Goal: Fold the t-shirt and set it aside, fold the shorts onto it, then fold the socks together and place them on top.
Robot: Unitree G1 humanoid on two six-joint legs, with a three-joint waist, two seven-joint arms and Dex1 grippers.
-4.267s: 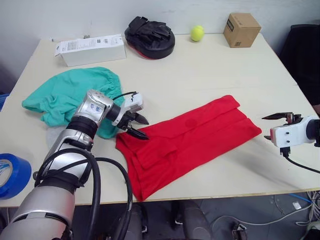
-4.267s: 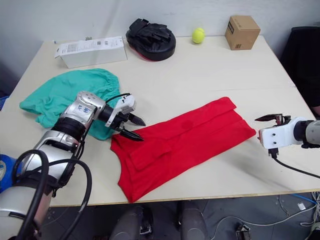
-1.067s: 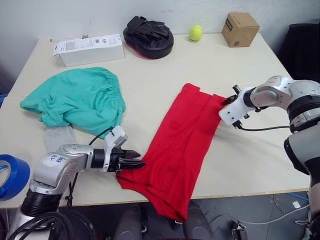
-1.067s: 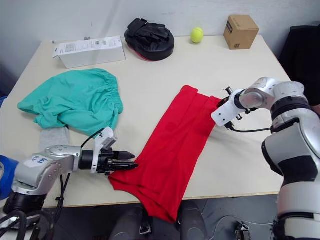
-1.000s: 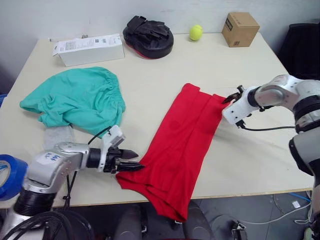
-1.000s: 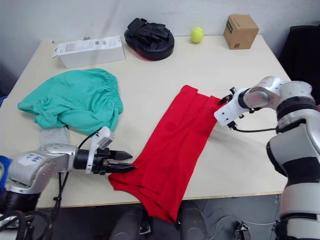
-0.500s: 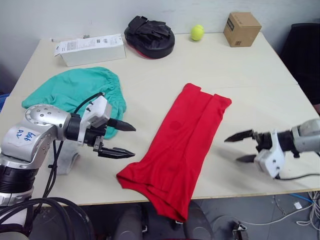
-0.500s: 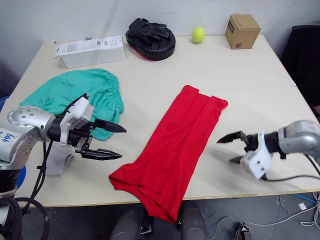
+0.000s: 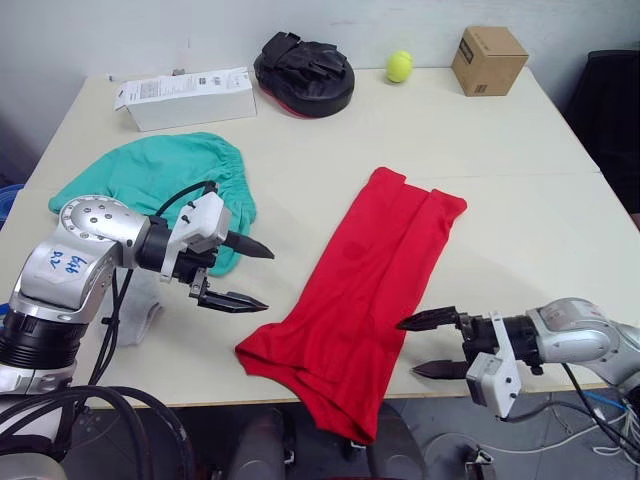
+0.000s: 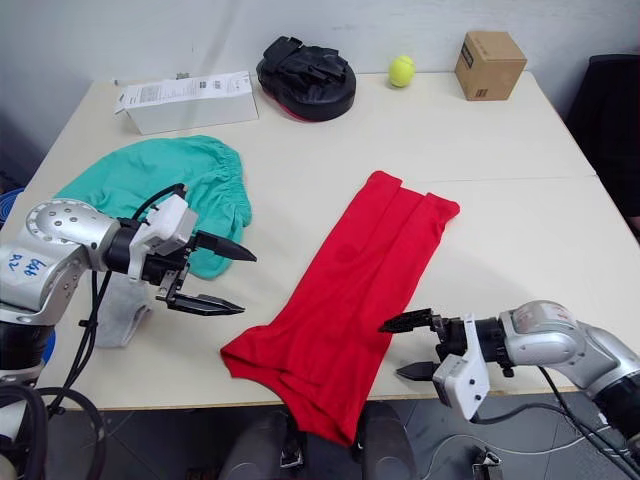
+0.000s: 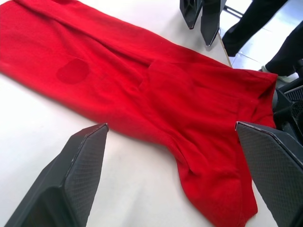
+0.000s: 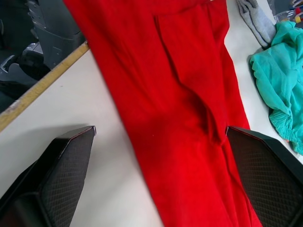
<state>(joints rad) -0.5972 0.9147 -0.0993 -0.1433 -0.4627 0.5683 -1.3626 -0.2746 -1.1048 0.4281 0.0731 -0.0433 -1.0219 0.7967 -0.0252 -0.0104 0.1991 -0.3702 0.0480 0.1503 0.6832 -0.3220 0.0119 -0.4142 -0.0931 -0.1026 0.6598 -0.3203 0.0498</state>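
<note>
The red t-shirt (image 9: 370, 270) lies folded into a long strip, running diagonally from the table's middle to the front edge, where its lower end hangs over. My left gripper (image 9: 268, 281) is open just left of the shirt's lower end, a little above the table, holding nothing. My right gripper (image 9: 408, 348) is open at the strip's right side near the front edge, also with nothing in it. The teal shorts (image 9: 150, 180) lie bunched at the left. A grey sock (image 9: 135, 315) peeks out from under my left arm. The right wrist view shows the shirt (image 12: 180, 94), the shorts (image 12: 279, 71) and a sock (image 12: 255, 21).
Along the far edge stand a white box (image 9: 190, 97), a black padded mitt (image 9: 303, 72), a tennis ball (image 9: 399, 66) and a cardboard box (image 9: 489, 60). A black chair (image 9: 610, 110) is beside the table on the right.
A second ago both grippers were at the shirt's ends; both were already open, and the right has opened wider. My right gripper has since swung left, close to the shirt's lower part. The left has risen and moved away from the shirt.
</note>
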